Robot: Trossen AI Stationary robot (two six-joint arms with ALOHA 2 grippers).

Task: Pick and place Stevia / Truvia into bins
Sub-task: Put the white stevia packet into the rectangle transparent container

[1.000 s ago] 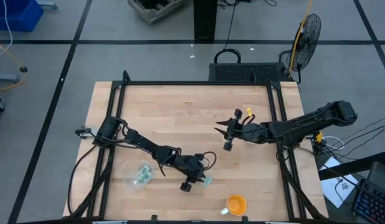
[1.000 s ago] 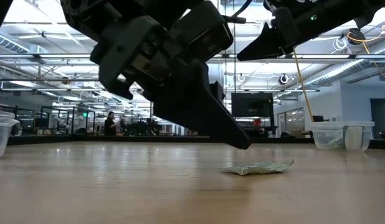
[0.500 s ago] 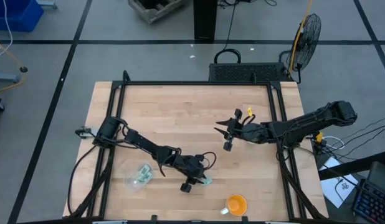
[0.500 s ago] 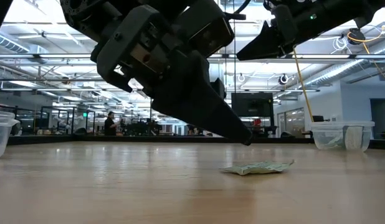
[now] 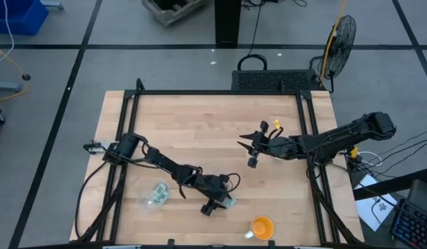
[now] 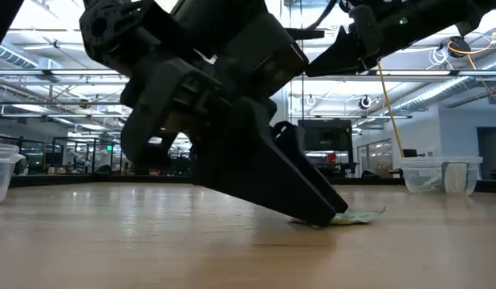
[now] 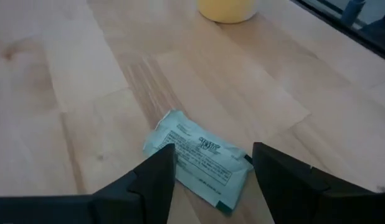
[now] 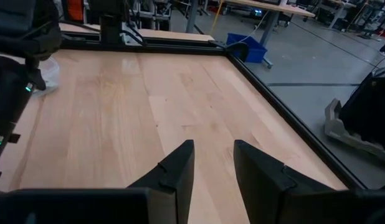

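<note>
1. Bin (image 5: 155, 196): a see-through plastic cup near the table's front left, already holding pale green sachets; this part of the task appears done. In the low view a second see-through cup (image 6: 438, 174) with contents stands at the far right, and the first cup's edge shows at the far left.
2. Left gripper (image 5: 218, 203): lowered to the wooden table (image 5: 200, 124) at front centre, fingers spread and straddling one Stevia / Truvia sachet (image 7: 199, 157) without yet pinching it. The low view shows a fingertip down at the table beside the sachet. Judged stage: the grasp is about to be made; lift and transfer to a bin remain.
3. Orange cup (image 5: 261, 226): just beyond the sachet toward the front edge; not a bin.
4. Right gripper (image 5: 249, 151): waiting above the table's right half, fingers parted, holding nothing.
5. No other loose sachet is visible on the table, so this one appears to be the last.
</note>
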